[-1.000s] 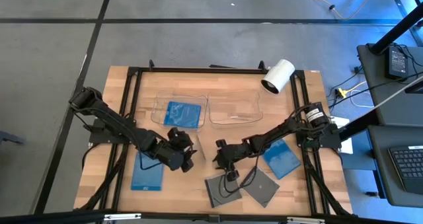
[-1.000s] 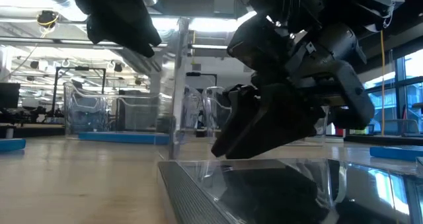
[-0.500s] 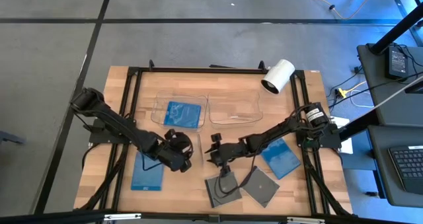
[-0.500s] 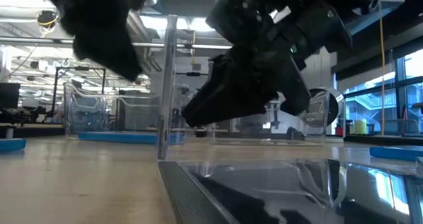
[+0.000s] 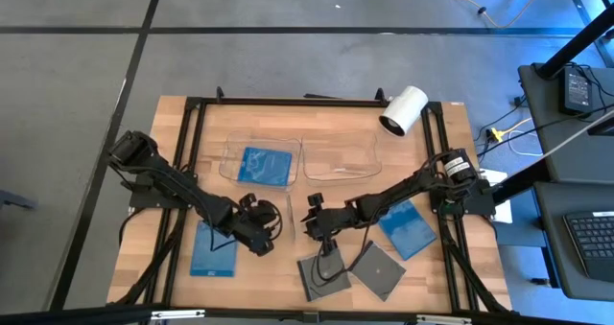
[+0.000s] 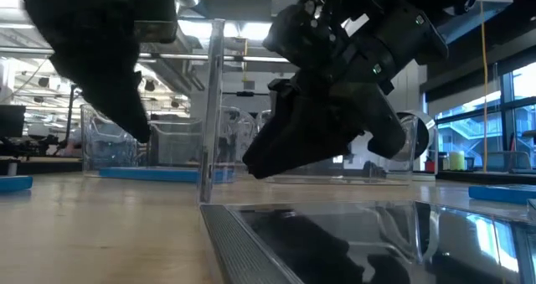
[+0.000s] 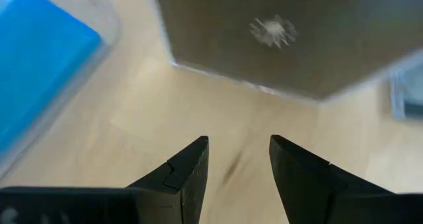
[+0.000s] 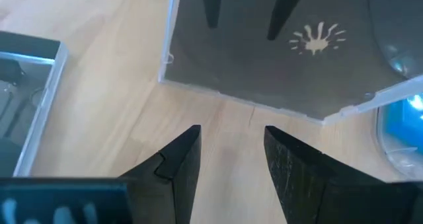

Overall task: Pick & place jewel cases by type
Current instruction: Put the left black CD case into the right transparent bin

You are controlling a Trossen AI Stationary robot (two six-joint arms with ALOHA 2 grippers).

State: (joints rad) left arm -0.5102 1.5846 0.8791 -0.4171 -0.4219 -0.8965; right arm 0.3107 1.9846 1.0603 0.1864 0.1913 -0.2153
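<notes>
A dark grey jewel case (image 8: 264, 52) (image 7: 284, 39) sits between my two grippers; in the low view its clear edge (image 6: 209, 108) shows as an upright strip, so it seems to stand on edge on the table (image 5: 288, 214). My left gripper (image 5: 260, 232) (image 7: 238, 141) is open just left of it. My right gripper (image 5: 314, 221) (image 8: 231, 131) is open just right of it. Both sets of fingers stop short of the case. Two more dark cases (image 5: 321, 275) (image 5: 381, 269) lie flat near the front edge. One blue case (image 5: 264, 164) lies in the left clear tray, and two lie on the wood (image 5: 213, 248) (image 5: 408, 229).
Two clear shallow trays (image 5: 226, 150) (image 5: 341, 160) sit side by side at the table's far middle. A white cylinder camera (image 5: 403, 109) stands at the far right. A black frame (image 5: 187, 152) runs along the table's sides. Bare wood lies between the trays and the grippers.
My right gripper has moved toward the table's left edge and risen off the near dark cases. My left gripper has drawn back toward the left and near edges. The upright case between them has shifted a little to the left.
</notes>
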